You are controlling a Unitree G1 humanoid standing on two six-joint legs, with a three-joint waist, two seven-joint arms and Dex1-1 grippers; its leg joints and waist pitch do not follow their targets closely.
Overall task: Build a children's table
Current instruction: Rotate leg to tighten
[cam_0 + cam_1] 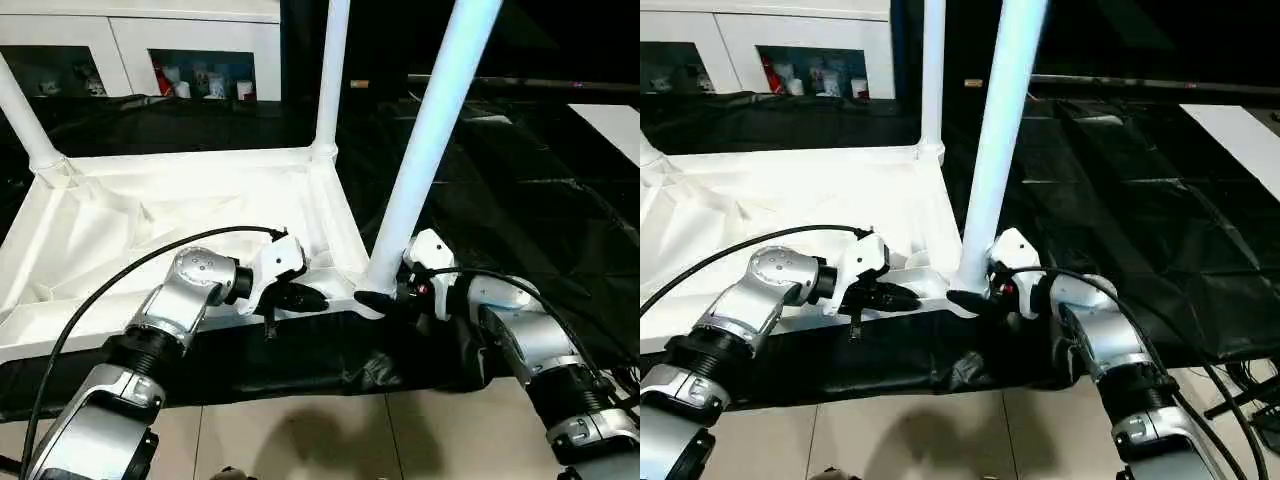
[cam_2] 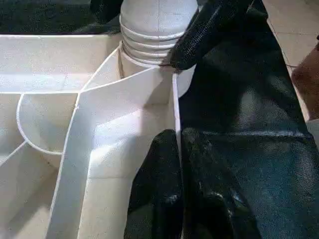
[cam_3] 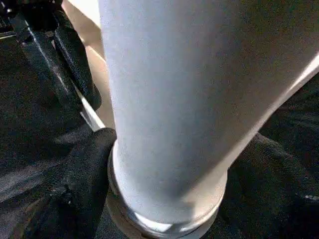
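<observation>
The white tabletop lies upside down on a black cloth, ribbed side up. Three white legs stand in its corner sockets: the near right leg, the far right one and a far left one. My left gripper is shut on the tabletop's thin front rim, close to the near right corner, one finger on each side of the wall. My right gripper clasps the base of the near right leg just above its socket, a finger on either side.
A white cabinet with glass doors stands behind the work. The black cloth spreads to the right, with a white sheet at its far edge. Tiled floor lies in front. A black cable loops over my left forearm.
</observation>
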